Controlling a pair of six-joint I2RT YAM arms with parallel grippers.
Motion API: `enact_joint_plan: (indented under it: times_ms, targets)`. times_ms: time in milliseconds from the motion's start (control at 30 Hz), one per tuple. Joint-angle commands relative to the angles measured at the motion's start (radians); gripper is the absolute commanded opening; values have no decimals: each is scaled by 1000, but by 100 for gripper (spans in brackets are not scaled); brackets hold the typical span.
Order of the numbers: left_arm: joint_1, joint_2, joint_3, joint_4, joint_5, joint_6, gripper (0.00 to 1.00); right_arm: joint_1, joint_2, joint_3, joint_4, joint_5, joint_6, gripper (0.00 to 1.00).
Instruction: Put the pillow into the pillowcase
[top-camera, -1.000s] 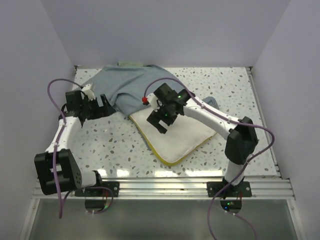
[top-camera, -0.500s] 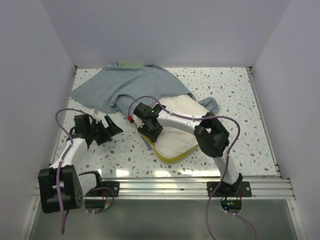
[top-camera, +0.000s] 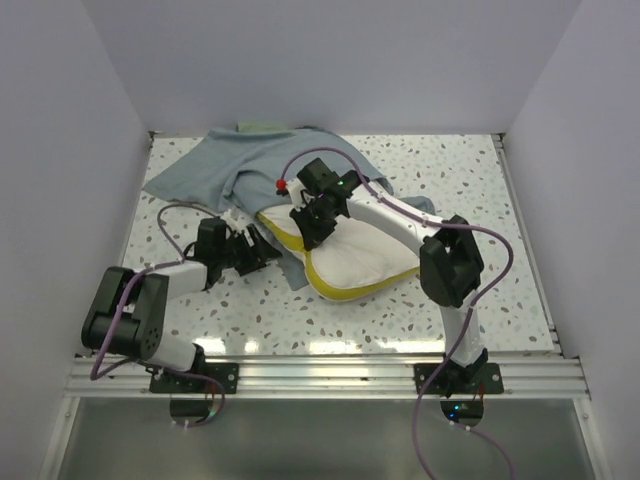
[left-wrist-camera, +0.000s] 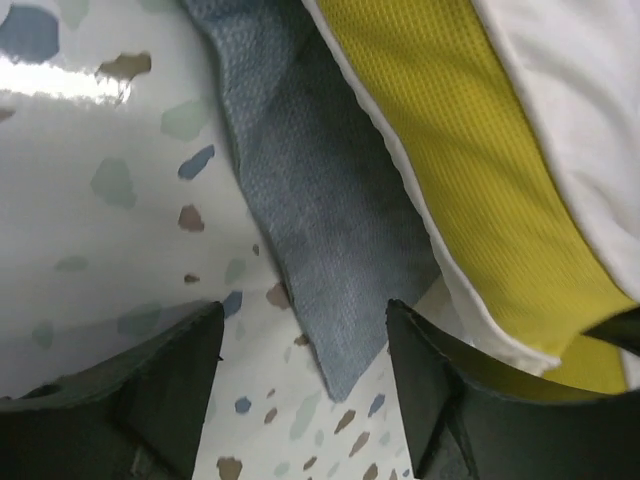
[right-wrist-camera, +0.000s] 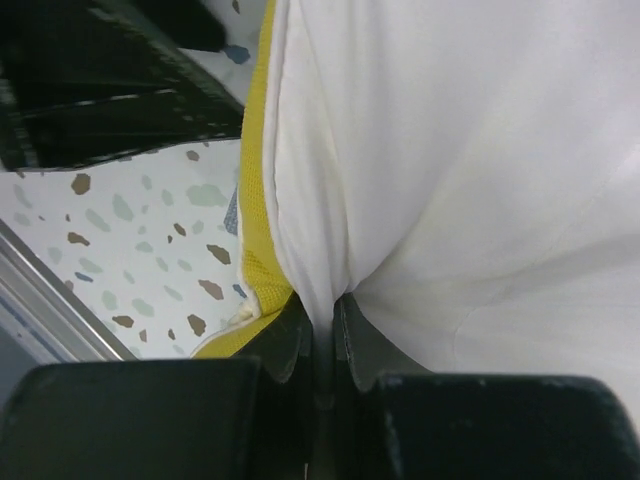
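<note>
Since half a second ago the left arm has swung in low and the right gripper has drawn back toward the far side, tipping up the pillow's left edge.

At the far left of the speckled table (top-camera: 470, 170) the pillowcase (top-camera: 250, 165) lies crumpled, grey-blue face up. Its near hem drapes over the far edge of the pillow (top-camera: 375, 255), and a narrow flap of it pokes out beneath the pillow's left side, so that end sits in the mouth while most of the pillow lies outside.

The left gripper (top-camera: 265, 252) points right, just beside that flap. The left wrist view shows its fingers spread with the flap's tip between them, nothing clamped.

To the right, the right gripper (top-camera: 308, 225) sits on the pillow's raised left edge. The right wrist view shows its fingers pinched on a fold of the white top.

The pillow is plump and cream-white, its yellow edge curling along the left and near sides.
</note>
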Motion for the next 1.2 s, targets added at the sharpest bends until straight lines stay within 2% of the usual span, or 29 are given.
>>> enact_joint_plan:
  times_ms: [0, 33, 300, 400, 433, 500, 533, 633, 767, 800, 900, 1067, 1167]
  targets:
    - [-36, 95, 39, 99, -76, -36, 69, 4, -57, 48, 34, -85, 20, 0]
    - [-49, 143, 49, 120, -76, -48, 64, 3, -55, 48, 37, -93, 21, 0]
    - [-72, 304, 122, 98, -156, -88, 60, -22, -66, 69, 42, -143, 74, 0]
    - [-82, 329, 141, 81, -178, -88, 54, -37, -74, 69, 45, -169, 97, 0]
    - [-86, 338, 145, 79, -182, -90, 48, -42, -77, 68, 49, -182, 107, 0]
    - [-89, 353, 153, 67, -191, -88, 42, -43, -83, 72, 52, -188, 110, 0]
    - [-89, 356, 162, 61, -187, -87, 29, -43, -84, 74, 49, -189, 112, 0]
    - [-92, 352, 187, 26, -126, -68, 0, -51, -78, 75, 60, -176, 110, 0]
    - [-160, 263, 185, -13, -5, -9, 0, -56, -32, 72, 107, -102, 106, 0]
    - [-178, 195, 167, 5, 40, -4, 0, -56, 0, 84, 117, -90, 107, 0]
    - [-287, 69, 110, -34, 65, 1, 0, -77, 84, 141, 160, -12, 126, 0]
    - [-345, -61, 21, -68, 62, -53, 0, -131, 173, 274, 227, 33, 250, 0]
    - [-367, -121, 1, -68, 54, -45, 0, -142, 176, 273, 282, 103, 310, 0]
